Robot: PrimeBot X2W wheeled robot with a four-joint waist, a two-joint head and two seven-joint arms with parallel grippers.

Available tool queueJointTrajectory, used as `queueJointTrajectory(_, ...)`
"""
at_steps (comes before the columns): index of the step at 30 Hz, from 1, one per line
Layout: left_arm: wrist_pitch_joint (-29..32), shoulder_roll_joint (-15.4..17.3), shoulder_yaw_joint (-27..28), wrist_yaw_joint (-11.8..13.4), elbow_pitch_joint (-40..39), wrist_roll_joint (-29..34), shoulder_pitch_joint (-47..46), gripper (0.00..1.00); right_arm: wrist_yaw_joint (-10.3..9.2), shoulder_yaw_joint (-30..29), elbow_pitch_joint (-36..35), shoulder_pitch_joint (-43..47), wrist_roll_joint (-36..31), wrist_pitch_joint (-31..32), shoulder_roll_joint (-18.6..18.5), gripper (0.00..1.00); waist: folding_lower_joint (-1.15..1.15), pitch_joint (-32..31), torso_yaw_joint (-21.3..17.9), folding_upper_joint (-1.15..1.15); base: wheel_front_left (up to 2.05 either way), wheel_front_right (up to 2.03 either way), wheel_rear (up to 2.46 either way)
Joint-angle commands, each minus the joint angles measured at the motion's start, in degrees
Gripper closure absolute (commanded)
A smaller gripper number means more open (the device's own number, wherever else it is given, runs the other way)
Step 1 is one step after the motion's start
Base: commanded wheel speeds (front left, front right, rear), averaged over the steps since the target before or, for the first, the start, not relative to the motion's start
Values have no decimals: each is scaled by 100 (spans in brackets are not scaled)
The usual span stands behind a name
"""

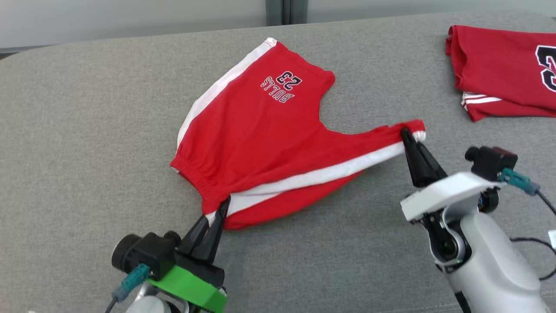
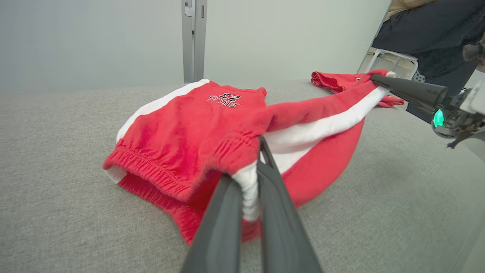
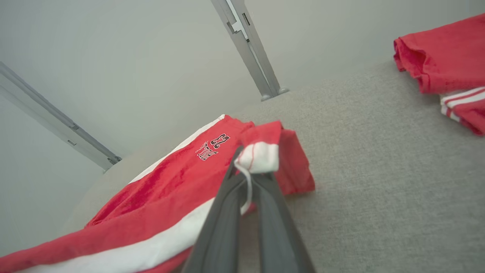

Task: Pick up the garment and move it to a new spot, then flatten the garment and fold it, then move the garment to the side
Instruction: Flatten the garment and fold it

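On the grey worktop (image 1: 87, 130), left claw (image 1: 225, 202) and right claw (image 1: 405, 132) each pinch shut on the red Bulls shorts (image 1: 260, 143), seemingly mid-fold; moving aside remains.

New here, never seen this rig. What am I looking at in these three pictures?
A two-armed wheeled robot working on a grey fabric surface. Picture one is its head camera looking down; the other two sit on the left and right wrists, looking along each arm's dark fingers. The left pincer is shut on the waistband corner of the red shorts, the right pincer on a leg hem, both at the white stripe. A second red garment lies at the far right.
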Motion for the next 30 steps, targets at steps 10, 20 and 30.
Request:
queueJointTrajectory(10,-12,-76,214,2,171,-90,-1045,100,1,177,1283,-2222,-456,222,127,100,0,651,534,0,0,0,0)
queueJointTrajectory(20,-12,-326,437,2,521,-62,-1954,100,1,369,3120,-4224,-744,168,436,100,0,1414,971,0,0,0,0)
queueJointTrajectory(30,-12,-600,326,2,1008,-54,-2492,100,1,462,4834,-5503,-1029,-155,604,100,0,1820,1354,0,0,0,0)
